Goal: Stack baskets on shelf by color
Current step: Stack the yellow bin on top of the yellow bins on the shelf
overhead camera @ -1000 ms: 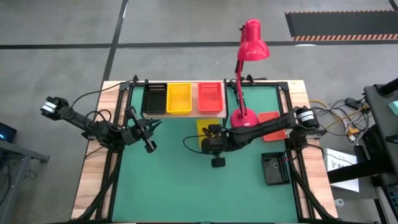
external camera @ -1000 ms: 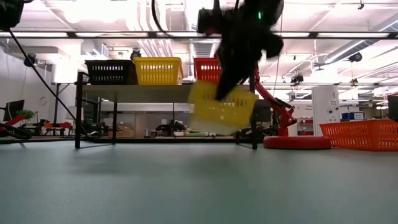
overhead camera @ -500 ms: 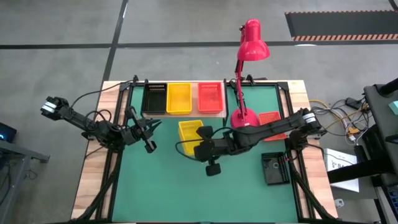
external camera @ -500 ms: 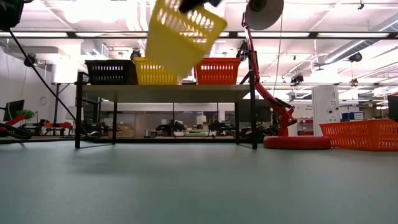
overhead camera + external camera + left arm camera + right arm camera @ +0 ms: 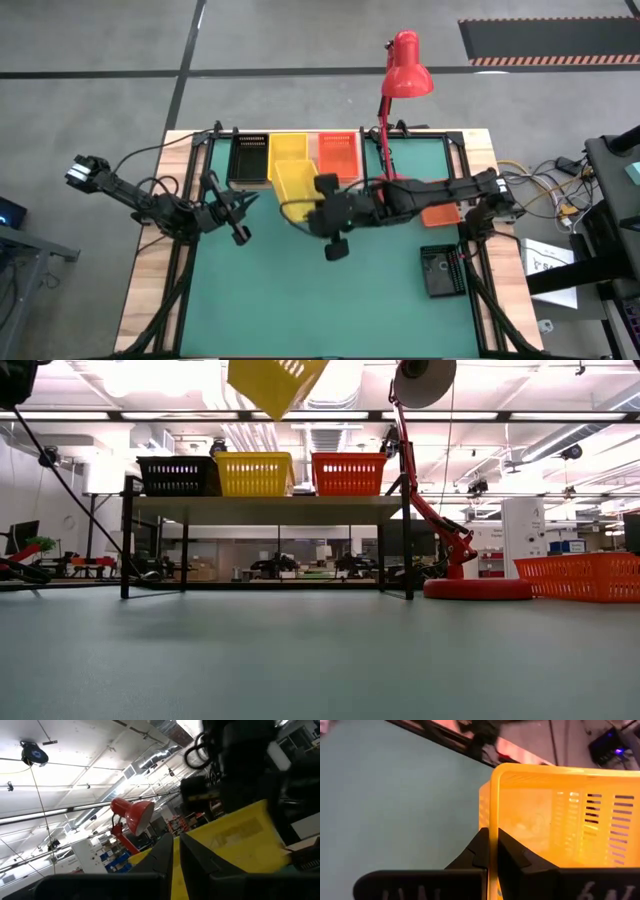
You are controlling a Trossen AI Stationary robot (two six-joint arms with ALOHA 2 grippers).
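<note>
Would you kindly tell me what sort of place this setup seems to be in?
Probably an industrial lab or workshop: exposed ceiling ducts with strip lights, workbenches and equipment behind the shelf, and a concrete floor with hazard-striped matting.

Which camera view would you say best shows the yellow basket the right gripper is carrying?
The right wrist view: the carried yellow basket fills much of its right half, rim pinched by the right gripper. The high view shows it small over the shelf; the low view crops it.

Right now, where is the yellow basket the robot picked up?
The right hand holds the lifted yellow basket by its rim, up in the air. From above, it hangs just in front of the shelf, partly over the yellow basket on the shelf.
</note>
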